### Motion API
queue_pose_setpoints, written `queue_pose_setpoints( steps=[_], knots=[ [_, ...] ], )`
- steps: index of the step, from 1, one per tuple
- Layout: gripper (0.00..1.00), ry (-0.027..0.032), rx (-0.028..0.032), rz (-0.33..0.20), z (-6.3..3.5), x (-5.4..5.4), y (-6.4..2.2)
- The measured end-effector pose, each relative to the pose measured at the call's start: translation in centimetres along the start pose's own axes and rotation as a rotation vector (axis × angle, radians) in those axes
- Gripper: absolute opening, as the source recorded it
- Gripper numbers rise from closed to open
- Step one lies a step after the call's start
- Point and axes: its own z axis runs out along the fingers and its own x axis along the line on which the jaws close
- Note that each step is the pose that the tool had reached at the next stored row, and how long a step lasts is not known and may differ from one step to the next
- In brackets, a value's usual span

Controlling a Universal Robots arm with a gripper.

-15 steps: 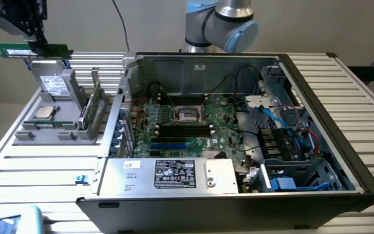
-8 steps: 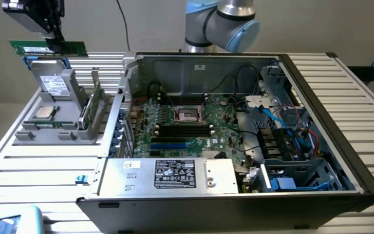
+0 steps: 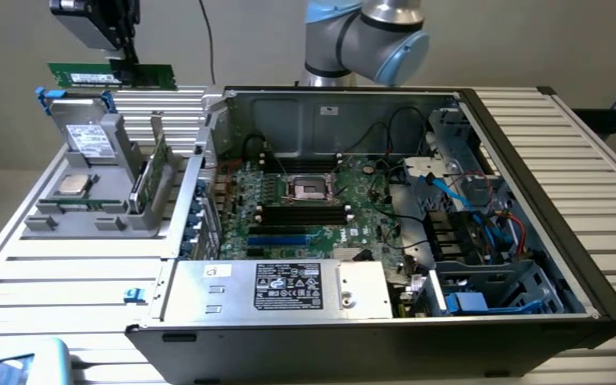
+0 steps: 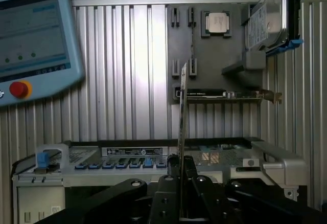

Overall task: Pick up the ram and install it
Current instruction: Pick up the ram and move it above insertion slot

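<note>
Case: we're looking at the open computer case (image 3: 565,184) lying nearest, with its motherboard (image 3: 286,233) showing.
Slots: the black memory slots (image 3: 302,212) are running across the middle of the board.
Holder: on the exterior view's left, a gray holder (image 3: 73,220) is carrying a processor (image 3: 73,184) and a drive (image 3: 92,138).
Gripper: farther back, the gripper (image 3: 128,70) is clenching the ram.
Ram: the ram (image 3: 110,77) is hanging level in the air above the holder, well apart from the case.

Ram (image 3: 99,77): long green stick, white label, level, aloft, clamped in hand (image 3: 128,72).
</note>
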Motion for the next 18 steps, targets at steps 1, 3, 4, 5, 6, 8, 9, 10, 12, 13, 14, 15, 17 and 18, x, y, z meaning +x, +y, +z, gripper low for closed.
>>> queue_pose_setpoints(
  steps=[1,3,4,5,6,8,9,10,12,13,14,15,17,18],
  knots=[
    [0.15,0.0,-0.0002,0.0,-0.05,0.0,-0.45],
    [0.15,0.0,-0.0005,0.0,-0.15,0.0,-1.34],
    [0.15,0.0,-0.0007,0.0,-0.19,0.0,-1.79],
    [0.15,0.0001,-0.0008,0.0,-0.24,-0.1,-2.24],
    [0.15,0.0,-0.0009,0.0,-0.28,-0.1,-2.72],
    [0.15,0.0,-0.0011,0.0,-0.36,-0.1,-3.61],
    [0.15,0.0,-0.0012,0.0,-0.4,-0.1,-4.06],
    [0.15,0.0,-0.0012,0.0,-0.42,-0.1,-4.51],
    [0.15,0.0,-0.0015,0.0,-0.48,-0.1,-5.4],
    [0.15,0.0,-0.0017,0.0,-0.51,-0.2,-5.89],
    [0.15,0.0001,-0.0019,0.0,-0.54,-0.2,-6.34],
    [0.15,0.0001,-0.002,0.0,-0.57,-0.2,-6.79],
    [0.15,0.0,-0.0021,0.0,-0.61,-0.2,-7.67],
    [0.15,0.0001,-0.0021,0.0,-0.64,-0.2,-8.14]
  ],
)
